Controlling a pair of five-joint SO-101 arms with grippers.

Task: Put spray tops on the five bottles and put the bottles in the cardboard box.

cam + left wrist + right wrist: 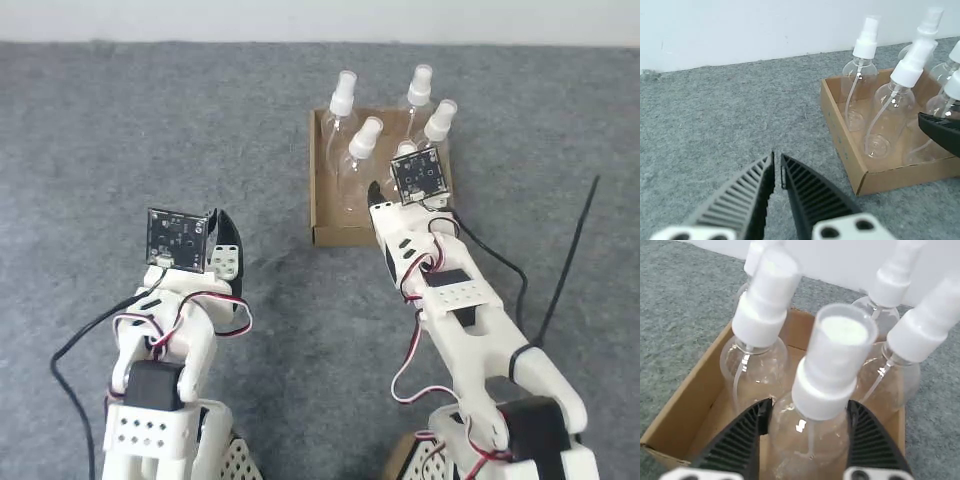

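Note:
Several clear bottles with white spray tops stand in the cardboard box (313, 180); two of them are a back one (343, 95) and a middle one (367, 138). My right gripper (395, 195) hangs over the box's near part. In its wrist view the right gripper (810, 407) is part open around the shoulders of a capped bottle (812, 440) that stands inside the box (685, 395). My left gripper (778, 161) is shut and holds nothing. It hovers over the carpet to the left of the box (840, 135), also seen as the left gripper (224, 222) in the high view.
Grey carpet (150, 130) covers the whole table, with a white wall along the far edge. A thin black cable (570, 250) lies to the right of the right arm. The right arm's black finger (940, 132) shows over the box's near part.

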